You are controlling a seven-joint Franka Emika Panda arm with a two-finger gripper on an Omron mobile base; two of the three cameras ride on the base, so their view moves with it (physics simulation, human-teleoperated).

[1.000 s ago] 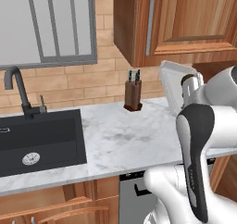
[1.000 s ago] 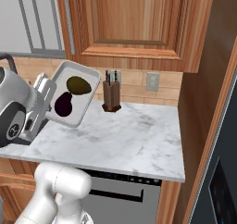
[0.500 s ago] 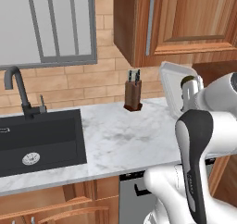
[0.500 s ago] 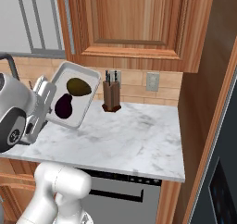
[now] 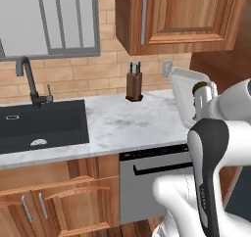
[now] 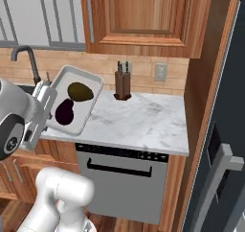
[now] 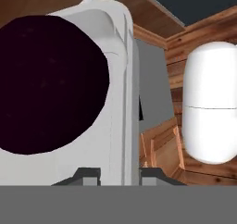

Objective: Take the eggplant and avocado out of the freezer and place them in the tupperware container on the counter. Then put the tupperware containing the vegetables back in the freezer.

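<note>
My gripper [image 6: 46, 98] is shut on the left rim of the tupperware container [image 6: 94, 89] and holds it steeply tilted in the air above the counter [image 6: 139, 123]. Inside the tray lie the olive-brown avocado [image 6: 80, 91] and, below it, the dark purple eggplant [image 6: 63, 112]. From the left base view the tupperware container [image 5: 182, 96] shows its pale inside, with the gripper [image 5: 201, 91] at its right edge. In the hand view the eggplant [image 7: 46, 84] looms dark against the tupperware container's wall [image 7: 121, 102], whose rim stands between the fingertips [image 7: 88, 174]. The freezer's dark door [image 6: 229, 106] stands at the right.
A brown knife block [image 6: 122, 85] stands at the back of the counter against the brick wall. A black sink [image 5: 41, 126] with a dark tap [image 5: 29, 79] lies to the left. Wooden cupboards [image 6: 143, 15] hang overhead, and a grey dishwasher front [image 6: 124, 178] is below.
The whole scene has shifted a little in both base views, so the cameras have moved. The tray with both vegetables stays in the same grip and tilt.
</note>
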